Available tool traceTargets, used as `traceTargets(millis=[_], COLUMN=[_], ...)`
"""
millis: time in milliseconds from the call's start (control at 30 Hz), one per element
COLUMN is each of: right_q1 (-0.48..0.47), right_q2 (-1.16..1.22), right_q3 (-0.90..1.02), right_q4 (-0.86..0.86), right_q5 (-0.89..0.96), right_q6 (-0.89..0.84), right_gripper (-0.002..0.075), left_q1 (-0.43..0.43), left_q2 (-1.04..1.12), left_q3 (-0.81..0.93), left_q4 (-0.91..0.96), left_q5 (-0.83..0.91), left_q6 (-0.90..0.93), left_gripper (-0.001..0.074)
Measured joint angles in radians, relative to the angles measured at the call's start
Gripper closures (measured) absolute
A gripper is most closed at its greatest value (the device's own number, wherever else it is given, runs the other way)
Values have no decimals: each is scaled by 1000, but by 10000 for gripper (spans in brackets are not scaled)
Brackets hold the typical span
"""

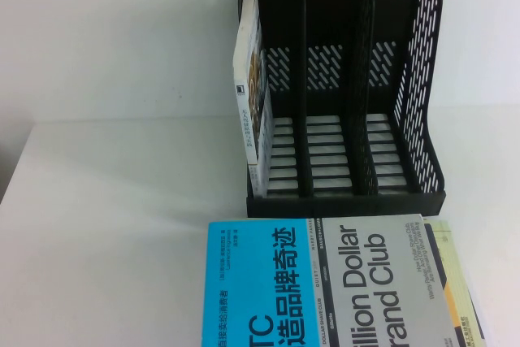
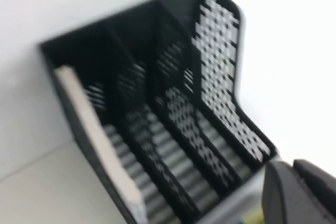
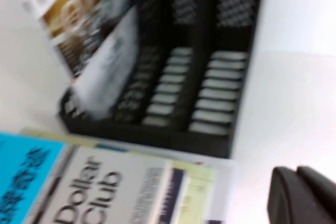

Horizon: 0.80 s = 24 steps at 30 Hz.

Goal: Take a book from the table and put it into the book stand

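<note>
The book [image 1: 252, 91], with a white cover and an orange-brown circle, stands upright in the leftmost compartment of the black book stand [image 1: 418, 111], leaning slightly against its left wall. It also shows in the left wrist view [image 2: 100, 140] and the right wrist view [image 3: 79, 19]. The stand's other two compartments hold nothing. My left gripper [image 2: 293, 167] is shut and empty, off the stand's front corner. My right gripper [image 3: 295, 171] is shut and empty over the white table [image 1: 106, 225], in front of the stand. Neither gripper shows in the high view.
A cyan-and-grey "Billion Dollar Brand Club" book [image 1: 325, 282] lies flat on the table in front of the stand, on top of a yellowish book [image 1: 457, 282]. A white wall rises behind the stand.
</note>
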Motion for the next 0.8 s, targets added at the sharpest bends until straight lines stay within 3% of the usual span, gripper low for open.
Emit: traceTargets(millis=[100, 233, 400, 500, 633, 800], right_q1=[0, 0, 0, 0, 0, 0], right_q2=[-136, -321, -440, -456, -456, -458], right_q3=[70, 172, 307, 352, 375, 406], right_q4=[-141, -214, -238, -238, -238, -238], right_q5=[-4, 15, 18, 24, 31, 34], right_q6=[134, 238, 258, 267, 271, 271], right_gripper=[729, 729, 729, 729, 729, 729], left_q1=[-70, -153, -188, -190, -190, -190], left_q2=[-81, -222, -441, -539, -626, -678], left_q3=[156, 453, 872, 1059, 1201, 1234], left_q4=[-4, -6, -6, -6, -2, -29], left_q5=[-47, -242, -527, -613, -633, -610], left_q6=[26, 22, -2, 18, 46, 27], left_gripper=[735, 736, 736, 736, 737, 737])
